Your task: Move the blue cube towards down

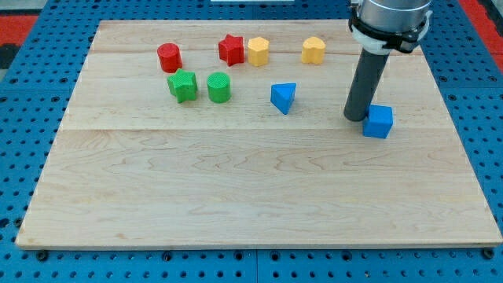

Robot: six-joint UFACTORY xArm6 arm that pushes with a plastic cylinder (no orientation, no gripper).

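Observation:
The blue cube [378, 122] sits on the wooden board [236, 196] at the view's right. My tip [354, 117] rests on the board just to the left of the cube, touching or nearly touching its upper left side. The dark rod rises from there to the arm at the view's top right.
A blue triangular block [283, 97] lies left of my tip. Near the view's top are a red cylinder [169, 57], a red star [231, 49], two yellow blocks [258, 51] [313, 49], a green star-like block [182, 85] and a green cylinder [219, 87].

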